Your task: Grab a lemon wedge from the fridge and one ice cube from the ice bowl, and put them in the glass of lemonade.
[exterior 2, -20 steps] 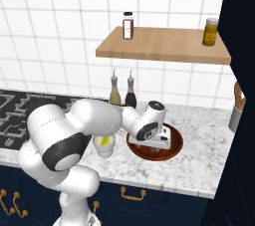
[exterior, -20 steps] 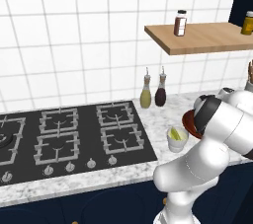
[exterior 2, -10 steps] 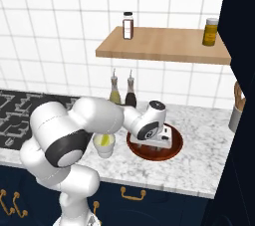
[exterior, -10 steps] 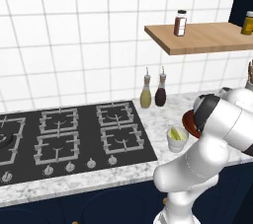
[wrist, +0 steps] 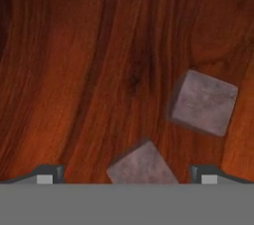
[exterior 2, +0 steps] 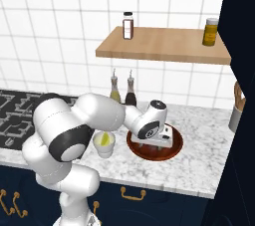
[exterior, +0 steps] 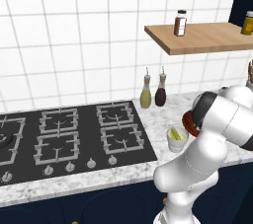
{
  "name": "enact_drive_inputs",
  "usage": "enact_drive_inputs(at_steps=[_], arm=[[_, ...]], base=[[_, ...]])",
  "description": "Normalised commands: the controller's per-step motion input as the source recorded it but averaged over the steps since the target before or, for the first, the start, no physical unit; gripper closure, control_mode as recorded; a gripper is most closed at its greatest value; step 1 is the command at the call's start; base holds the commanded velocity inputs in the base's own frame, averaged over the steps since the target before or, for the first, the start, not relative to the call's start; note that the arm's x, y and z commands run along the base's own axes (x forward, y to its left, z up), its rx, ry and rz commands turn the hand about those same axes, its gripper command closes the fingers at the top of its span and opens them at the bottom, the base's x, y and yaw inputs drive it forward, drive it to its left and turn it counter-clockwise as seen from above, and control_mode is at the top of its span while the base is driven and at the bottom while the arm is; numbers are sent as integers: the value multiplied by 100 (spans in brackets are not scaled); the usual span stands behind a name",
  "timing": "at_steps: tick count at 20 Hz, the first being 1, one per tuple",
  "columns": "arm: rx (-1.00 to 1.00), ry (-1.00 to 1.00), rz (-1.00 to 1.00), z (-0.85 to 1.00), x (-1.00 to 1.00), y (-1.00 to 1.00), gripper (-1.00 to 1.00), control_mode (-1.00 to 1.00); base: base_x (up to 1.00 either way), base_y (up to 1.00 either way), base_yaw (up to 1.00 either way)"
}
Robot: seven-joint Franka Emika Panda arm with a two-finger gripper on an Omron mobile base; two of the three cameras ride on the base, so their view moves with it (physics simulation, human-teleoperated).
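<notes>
My claw [wrist: 127,177] hangs spread wide inside the red bowl [exterior 2: 173,146] on the bench, an ice cube [wrist: 143,165] between its tips, and closing off-centre could squirt that slick cube aside toward its neighbour [wrist: 203,102].

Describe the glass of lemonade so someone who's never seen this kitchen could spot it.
Find the marble counter right of the black stove. At its front stands the glass of lemonade, beside the red ice bowl: a short whitish cup with yellow-green contents, unlike the two slim bottles by the wall.
</notes>
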Motion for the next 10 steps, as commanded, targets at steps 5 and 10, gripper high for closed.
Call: enact_drive_inputs(at_steps=[5, 10], arm=[[-1, -1, -1, -31, 0, 0, -100, -100], [0, 0, 0, -5, -4, 0, -100, -100]], base=[[0, 0, 0], [0, 0, 0]])
